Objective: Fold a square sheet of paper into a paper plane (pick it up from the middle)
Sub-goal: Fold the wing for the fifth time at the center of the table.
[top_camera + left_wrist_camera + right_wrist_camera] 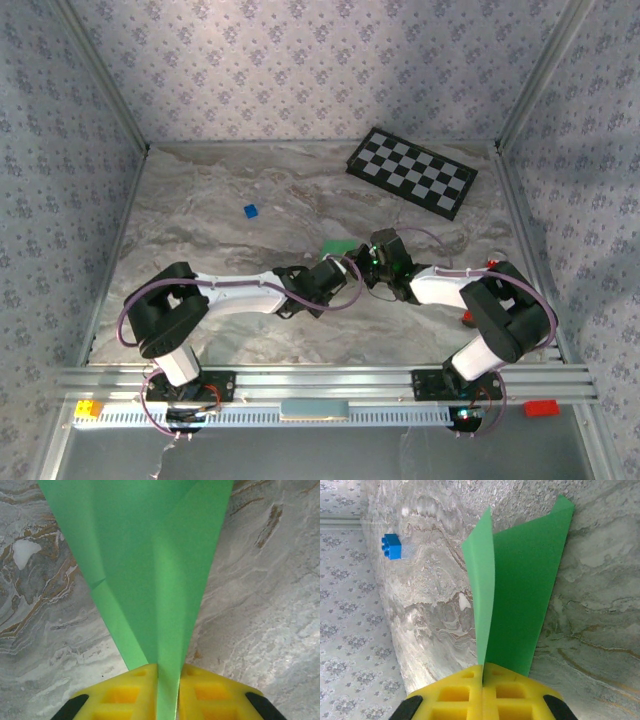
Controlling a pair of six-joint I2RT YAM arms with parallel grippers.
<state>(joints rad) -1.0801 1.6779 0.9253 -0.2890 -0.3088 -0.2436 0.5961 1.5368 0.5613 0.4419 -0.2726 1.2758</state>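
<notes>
Table (220, 250): marble-patterned top, sitting between patterned walls and carrying everything listed below.
Left arm (240, 290): lying low over the marble, pointing toward the centre of the table, its tip meeting the paper from the left.
Right arm (445, 285): bending in from the right side, its tip facing the left arm's tip near the table's middle.
Checkerboard (412, 172): lying flat at the far right of the table, well apart from both arms.
Green paper (150, 555): sitting near the middle of the table, between the two arm tips and gripped by the right one. In the left wrist view it is fanning out wide away from the fingers and narrowing to a thin strip at them, showing one long crease down the middle and a short diagonal fold on its left. In the right wrist view two layers are splitting into a V, one standing edge-on, the other spreading broader and darker.
Left gripper (167, 672): yellow fingers (125, 692) are closing around the narrow end of the paper from both sides.
Right gripper (483, 672): yellow fingers are sitting together, pinching the paper's edge in their seam.
Blue block (250, 211): resting on the marble to the far left of the paper, well apart from both grippers.
</notes>
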